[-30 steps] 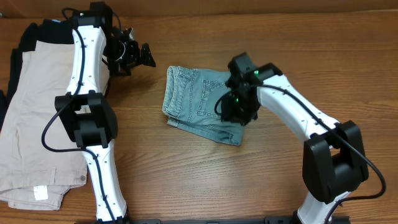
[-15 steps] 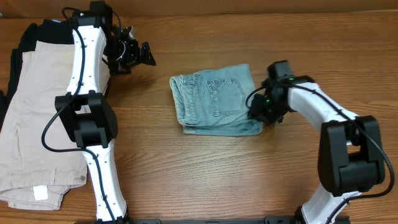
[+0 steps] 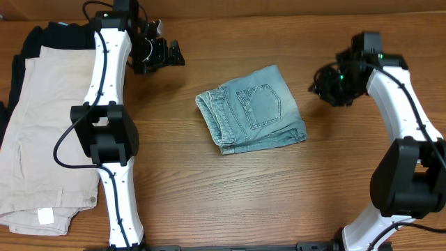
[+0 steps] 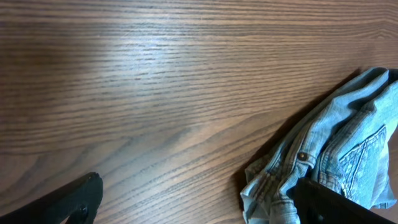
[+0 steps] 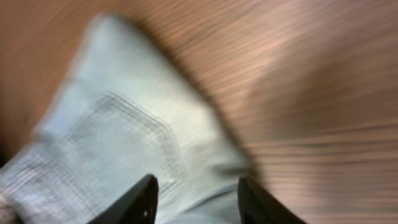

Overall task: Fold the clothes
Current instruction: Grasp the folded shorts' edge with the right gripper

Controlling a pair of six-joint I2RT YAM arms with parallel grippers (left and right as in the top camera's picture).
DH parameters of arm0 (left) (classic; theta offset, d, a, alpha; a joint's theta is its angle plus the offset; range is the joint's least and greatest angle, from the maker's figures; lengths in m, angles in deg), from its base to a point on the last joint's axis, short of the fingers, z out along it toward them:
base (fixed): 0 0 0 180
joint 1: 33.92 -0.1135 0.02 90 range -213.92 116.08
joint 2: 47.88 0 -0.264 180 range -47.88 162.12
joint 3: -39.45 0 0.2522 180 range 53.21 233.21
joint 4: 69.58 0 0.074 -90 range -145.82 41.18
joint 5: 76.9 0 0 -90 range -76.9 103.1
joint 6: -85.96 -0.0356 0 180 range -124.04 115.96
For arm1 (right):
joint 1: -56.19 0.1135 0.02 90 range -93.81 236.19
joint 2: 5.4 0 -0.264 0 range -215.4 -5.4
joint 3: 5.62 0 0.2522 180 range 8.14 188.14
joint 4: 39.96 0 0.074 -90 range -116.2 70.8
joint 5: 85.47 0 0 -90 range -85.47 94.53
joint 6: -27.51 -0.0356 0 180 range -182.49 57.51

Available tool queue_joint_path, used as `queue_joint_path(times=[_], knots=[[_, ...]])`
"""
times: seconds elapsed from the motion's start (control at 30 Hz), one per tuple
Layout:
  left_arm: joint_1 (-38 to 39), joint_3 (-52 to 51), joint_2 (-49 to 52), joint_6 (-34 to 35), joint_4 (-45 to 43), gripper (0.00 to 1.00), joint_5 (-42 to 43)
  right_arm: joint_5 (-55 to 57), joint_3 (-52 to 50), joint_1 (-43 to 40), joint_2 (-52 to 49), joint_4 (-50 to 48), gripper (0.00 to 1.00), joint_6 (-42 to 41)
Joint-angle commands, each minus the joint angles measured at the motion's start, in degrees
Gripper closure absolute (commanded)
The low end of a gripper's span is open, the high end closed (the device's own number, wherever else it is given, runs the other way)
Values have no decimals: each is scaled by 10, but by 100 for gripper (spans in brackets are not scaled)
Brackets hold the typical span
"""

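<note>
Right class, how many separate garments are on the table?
3: the folded denim shorts in the middle, the beige trousers at the left edge, and a black garment showing beyond their edges. More may lie hidden in that pile.

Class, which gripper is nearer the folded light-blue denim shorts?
Right. The right gripper hovers close beside the light-blue denim shorts, opposite their waistband; the left gripper is farther off, beyond the waistband end.

Right wrist view is all motion smear, so the denim shorts read as a pale blur. Left wrist view chops them off at the right and bottom edges. Overhead, the black garment mostly hides under the beige trousers, themselves cropped at the left.
</note>
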Motion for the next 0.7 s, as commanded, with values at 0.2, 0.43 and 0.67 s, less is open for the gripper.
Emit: queue_joint_path(times=[0.2,0.43,0.67], knots=[[1,13,-2,3,17,0,-2,63,-83,73,10,61,25,-39],[0,13,-2,4,19,0,-10,68,-206,72,10,-47,38,-62],[0,13,-2,4,19,0,-10,136,-240,60,10,-124,85,-122]])
